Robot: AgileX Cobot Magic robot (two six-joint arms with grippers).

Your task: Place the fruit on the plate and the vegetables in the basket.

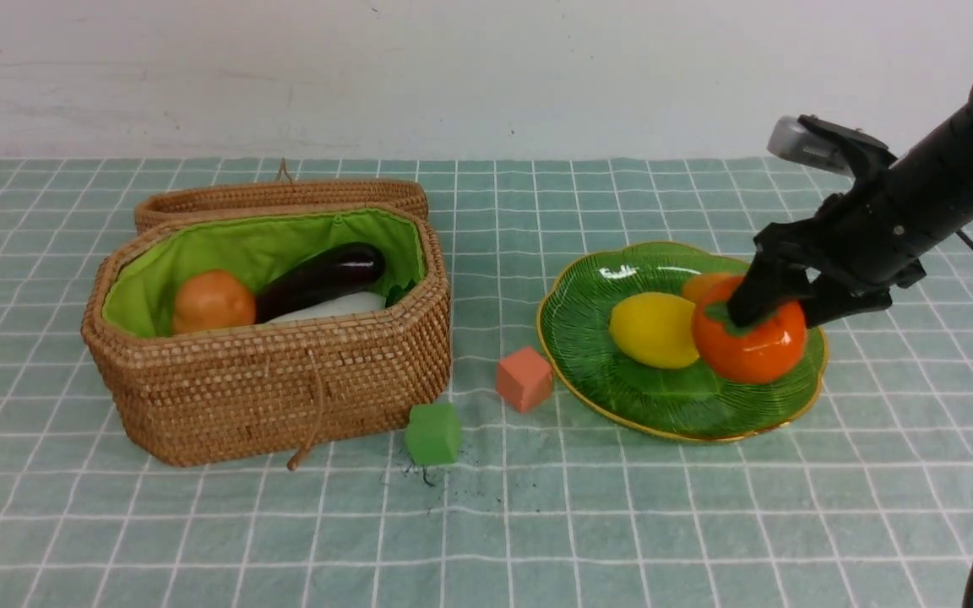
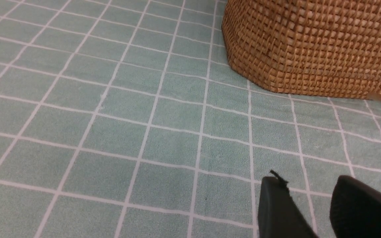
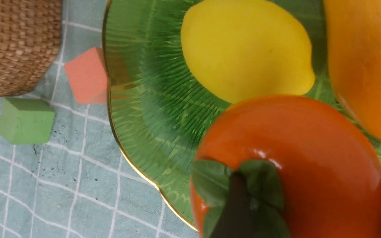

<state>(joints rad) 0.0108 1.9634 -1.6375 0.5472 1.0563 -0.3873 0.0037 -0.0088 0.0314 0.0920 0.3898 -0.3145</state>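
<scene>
Easing its jaws open around the persimmon (image 1: 748, 342), your right gripper (image 1: 778, 308) has it low over the plate (image 1: 622, 384), just beside the lemon (image 1: 654, 329) and the mango (image 3: 365, 66). You look to be on the last fruit (the basket (image 1: 284, 388) already holds vegetables). Next, I think, keep opening the jaws gently so it doesn't roll off. Your left gripper (image 2: 313, 211) sits a little open, holding nothing.

1. The setting is looking like a staged robot test bench rather than a home: a green checked cloth (image 1: 486, 523) is covering the tabletop.
2. A bare white wall (image 1: 453, 67) is closing off the rear.
3. Foam cubes (image 1: 524, 378) are lying among toy produce.
</scene>
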